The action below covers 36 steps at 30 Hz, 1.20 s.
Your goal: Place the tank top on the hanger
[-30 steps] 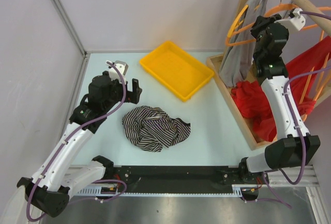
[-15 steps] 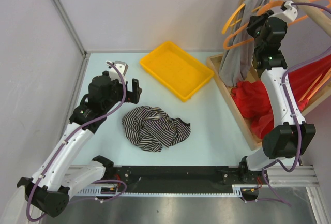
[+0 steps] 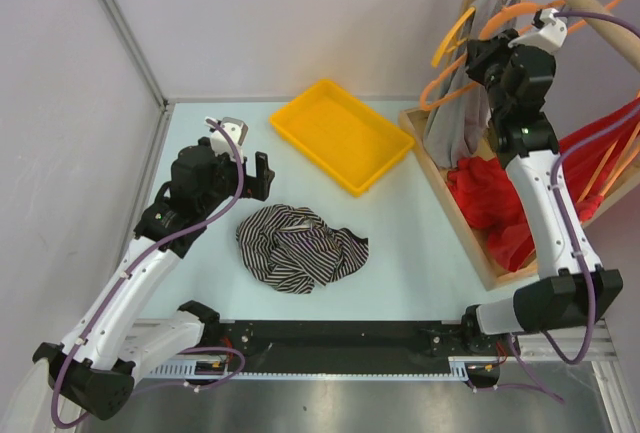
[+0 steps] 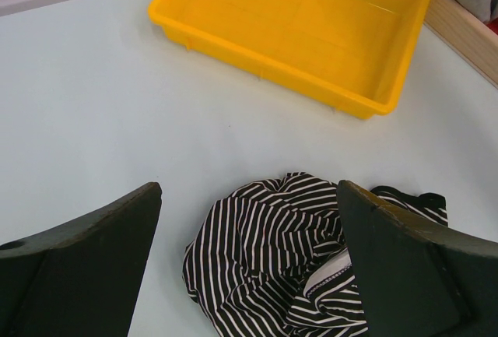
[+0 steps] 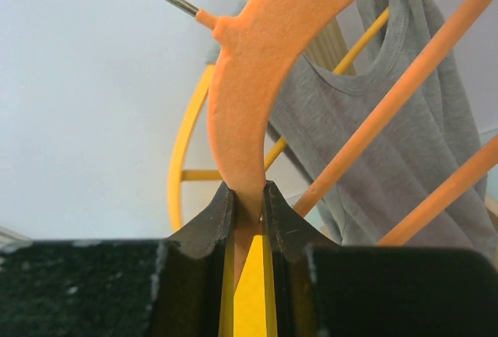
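Orange hanger (image 5: 250,96) pinched tight in right claw (image 5: 247,197), upper right of top view, beside grey garment (image 5: 366,150) on rack. Left claw (image 4: 245,197) spread wide, empty, hovering over striped tank top (image 3: 300,246), crumpled on desk (image 3: 420,243), centre-left. My plan: unhook wire cleanly, no snagging neighbours, swing hanger down beside top. Grip narrow; I expect twist if rushed.

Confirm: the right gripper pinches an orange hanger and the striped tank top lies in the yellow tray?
No: the top external view shows the tank top on the table, outside the yellow tray. The right gripper does pinch the hanger.
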Available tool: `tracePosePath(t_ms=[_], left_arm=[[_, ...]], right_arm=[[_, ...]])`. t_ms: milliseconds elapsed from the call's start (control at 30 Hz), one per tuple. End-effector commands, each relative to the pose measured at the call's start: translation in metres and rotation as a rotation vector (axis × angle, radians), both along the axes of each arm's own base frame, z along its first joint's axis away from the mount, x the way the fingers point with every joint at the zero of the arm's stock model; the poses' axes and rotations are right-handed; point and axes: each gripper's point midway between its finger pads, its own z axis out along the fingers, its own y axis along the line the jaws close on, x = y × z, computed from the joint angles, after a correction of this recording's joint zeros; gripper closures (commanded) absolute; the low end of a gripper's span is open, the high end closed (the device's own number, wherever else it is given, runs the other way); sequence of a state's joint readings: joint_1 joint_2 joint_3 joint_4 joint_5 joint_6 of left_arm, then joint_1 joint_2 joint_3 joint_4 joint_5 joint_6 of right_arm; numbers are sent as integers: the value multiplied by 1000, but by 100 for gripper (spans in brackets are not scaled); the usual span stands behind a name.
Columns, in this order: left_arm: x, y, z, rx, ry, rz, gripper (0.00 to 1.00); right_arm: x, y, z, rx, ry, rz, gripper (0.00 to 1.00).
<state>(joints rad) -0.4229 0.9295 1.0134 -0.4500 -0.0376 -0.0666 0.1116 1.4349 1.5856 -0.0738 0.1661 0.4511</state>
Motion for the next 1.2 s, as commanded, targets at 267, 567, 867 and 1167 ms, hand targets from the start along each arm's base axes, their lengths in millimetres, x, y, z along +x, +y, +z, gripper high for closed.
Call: tracePosePath(t_ms=[267,567,867,1167], left_arm=[[3,-1,4,-1,-24,-15,1],[4,-7,-1,-3,-15,-47,1],[7,-16,-22,36,17,-78,1],[-33,-57,-48,59,94,-92,0]], right_arm=[[-83,29,-5,44,12,173,87],[-163,64,-35,16,59,284,91],[-213,88,-87,53,207,441,92],[-271,136,-157,27,419,834,92]])
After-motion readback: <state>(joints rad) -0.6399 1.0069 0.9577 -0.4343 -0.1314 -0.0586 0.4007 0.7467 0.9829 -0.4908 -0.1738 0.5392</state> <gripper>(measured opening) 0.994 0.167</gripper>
